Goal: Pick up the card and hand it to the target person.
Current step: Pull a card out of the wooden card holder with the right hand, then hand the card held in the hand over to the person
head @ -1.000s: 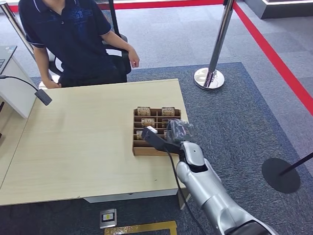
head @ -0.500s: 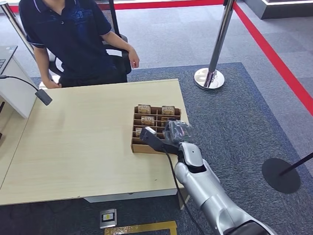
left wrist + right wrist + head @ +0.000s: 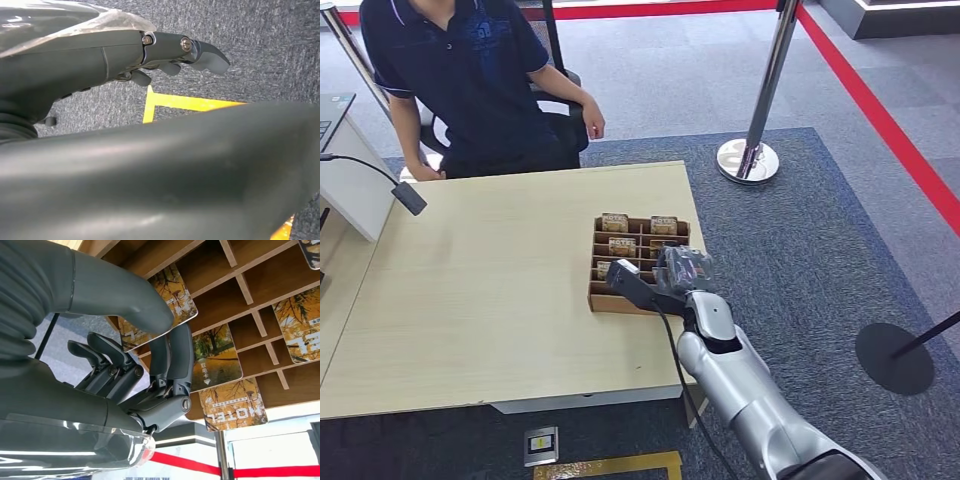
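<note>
The card, printed with yellow autumn trees and pale letters, is being pinched in the right hand: the thick grey thumb is pressing on one face and a darker finger is curling up against the other, while the remaining fingers are lying folded in beside the palm. The card is sitting at the near edge of the wooden divided tray, tilted over its slots, and whether it is touching the dividers is hard to tell. In the head view the right hand is hovering over the near right part of the tray, hiding the card and the slots beneath it, with the silver right arm reaching in from below and bending at the wrist. More cards are standing in the tray's other compartments, and their print is too small to read there. The tray is lying on the right side of the pale bench. Beyond the far edge a person in a dark shirt is sitting on a chair, cut off at the frame's top. The left hand is hanging over grey carpet crossed by a yellow line, its fingers lying nearly straight with nothing in them; a dark blurred shape is covering much of that view.
</note>
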Robot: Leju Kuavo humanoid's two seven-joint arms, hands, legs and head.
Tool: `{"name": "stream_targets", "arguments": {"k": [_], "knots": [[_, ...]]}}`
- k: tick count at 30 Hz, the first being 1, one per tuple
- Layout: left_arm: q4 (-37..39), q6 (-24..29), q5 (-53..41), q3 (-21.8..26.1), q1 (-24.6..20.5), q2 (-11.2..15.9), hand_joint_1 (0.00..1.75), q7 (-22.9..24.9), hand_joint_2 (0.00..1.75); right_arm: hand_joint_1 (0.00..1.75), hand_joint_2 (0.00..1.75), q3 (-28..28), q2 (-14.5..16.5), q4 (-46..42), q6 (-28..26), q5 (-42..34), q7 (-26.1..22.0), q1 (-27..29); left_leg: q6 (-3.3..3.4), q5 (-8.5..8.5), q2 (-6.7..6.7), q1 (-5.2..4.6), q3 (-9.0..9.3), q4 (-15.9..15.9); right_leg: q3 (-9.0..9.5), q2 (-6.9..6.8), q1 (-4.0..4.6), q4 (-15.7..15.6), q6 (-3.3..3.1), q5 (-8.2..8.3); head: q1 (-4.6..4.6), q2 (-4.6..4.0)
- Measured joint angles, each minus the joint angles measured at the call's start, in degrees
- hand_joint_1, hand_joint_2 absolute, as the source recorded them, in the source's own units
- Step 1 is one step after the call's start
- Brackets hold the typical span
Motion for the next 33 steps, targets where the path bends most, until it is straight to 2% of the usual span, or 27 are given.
{"name": "stream_targets", "arguments": {"k": [10,33], "knots": [[0.0,0.9,0.6,0.0,0.0,-0.2,0.00,-0.2,0.00,1.75,1.75,0.0,-0.4,-4.3,-0.6,-1.6,-1.8,1.1,0.00,0.00,0.00,0.00,-0.03,0.0,-0.03,0.00,0.00,0.0,0.00,0.00,0.00,0.00],[0.0,1.4,0.8,0.0,0.2,-0.2,0.00,-1.2,0.00,1.75,1.75,4.0,-2.9,-30.1,-0.2,-5.7,-6.4,5.7,-0.01,0.01,0.00,0.00,-0.13,0.0,-0.13,0.00,0.00,0.0,0.00,0.00,0.00,0.00]]}}
